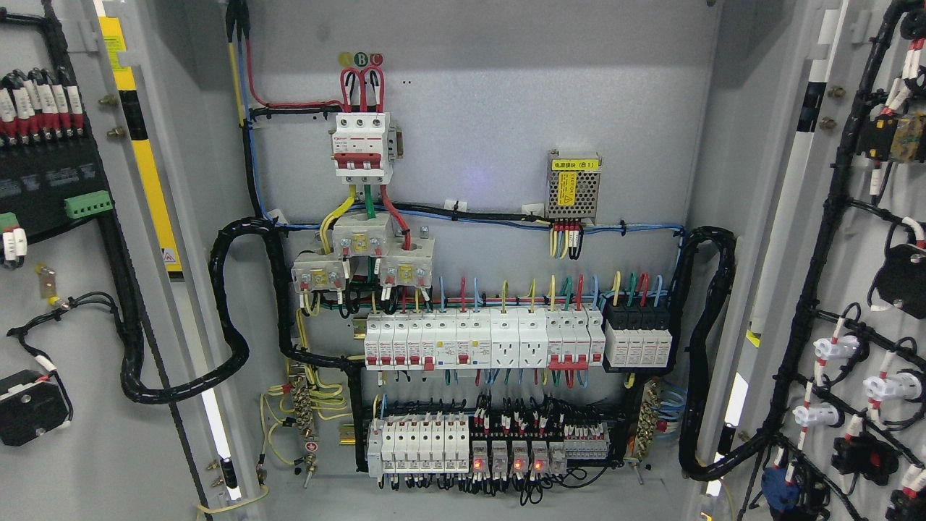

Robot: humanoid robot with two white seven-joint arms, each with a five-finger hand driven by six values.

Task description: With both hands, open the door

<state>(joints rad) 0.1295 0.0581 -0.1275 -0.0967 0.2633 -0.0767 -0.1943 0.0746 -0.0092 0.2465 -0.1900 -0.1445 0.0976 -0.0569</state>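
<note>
The grey cabinet backplate [477, 108] carries a main breaker [362, 148], power supply [573, 189] and breaker rows [481, 341].

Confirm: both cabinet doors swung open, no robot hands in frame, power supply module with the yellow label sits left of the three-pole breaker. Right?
Not quite. The head view shows the power supply module to the right of the three-pole breaker, not left. Left door and right door are open, and no hands show.

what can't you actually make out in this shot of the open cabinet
- Both hands: out of the head view, so their state is unknown.
- Left door and right door: cut off by the picture's edges; handles and outer faces not shown.
- Yellow label on the small power supply: print too small to read.
- Breaker row: markings too small.
- Bottom relays: lower wiring cut off by the bottom edge.
</note>
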